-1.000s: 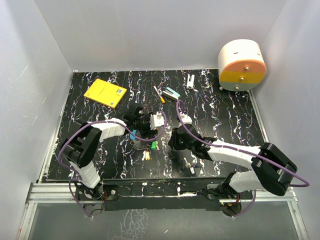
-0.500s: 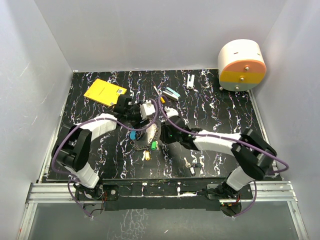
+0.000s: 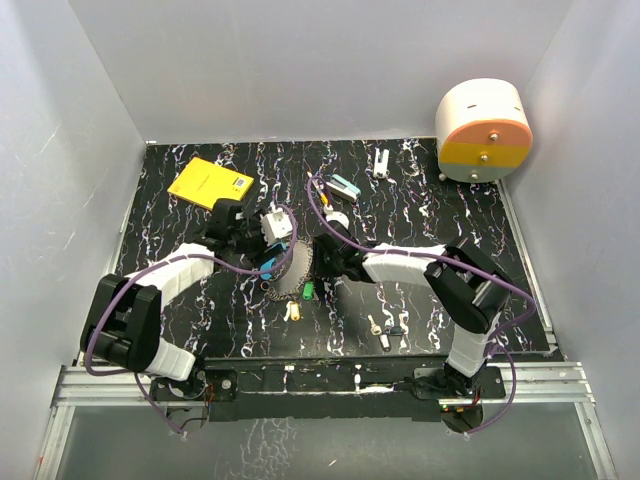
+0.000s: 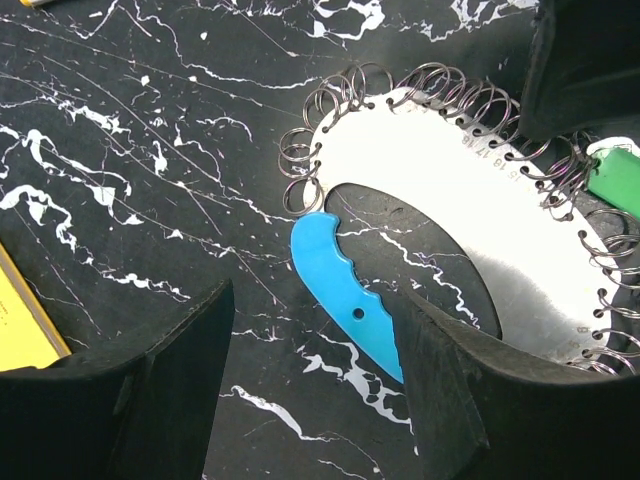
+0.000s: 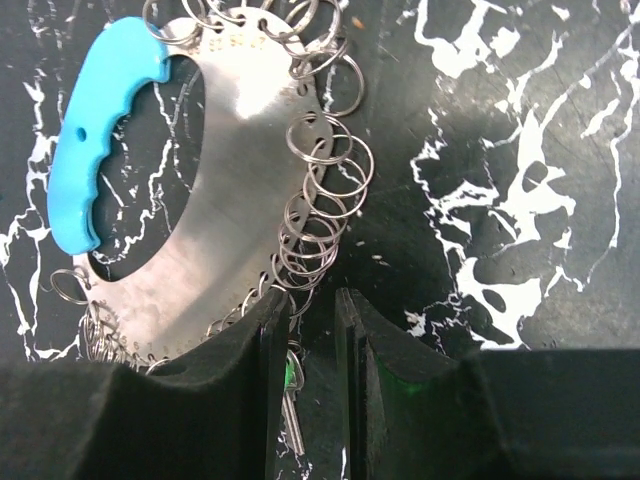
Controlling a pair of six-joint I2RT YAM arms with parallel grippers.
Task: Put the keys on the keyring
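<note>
The keyring (image 3: pixel 293 270) lies flat on the black marbled table, a silvery crescent plate (image 4: pixel 470 190) edged with many small wire rings and carrying a blue plastic arc (image 4: pixel 345 300). My left gripper (image 3: pixel 264 250) hangs open over the blue arc, which sits close to the right finger (image 4: pixel 470 400). My right gripper (image 3: pixel 313 264) is at the keyring's right edge, jaws narrowly open (image 5: pixel 308 300). A green-headed key (image 5: pixel 290 395) lies in that gap beside the left finger. A yellow-headed key (image 3: pixel 291 311) and silver keys (image 3: pixel 383 330) lie nearer the front.
A yellow notebook (image 3: pixel 211 184) lies at the back left. An orange-and-white stick (image 3: pixel 317 187), a teal-and-white block (image 3: pixel 344 187) and a white clip (image 3: pixel 383 162) lie at the back. A white and orange drum (image 3: pixel 483 130) stands in the back right corner.
My right arm has stretched left until its gripper reached the keyring's ringed edge, and its jaws parted a little. My left gripper drew back and left, ending over the blue arc.
</note>
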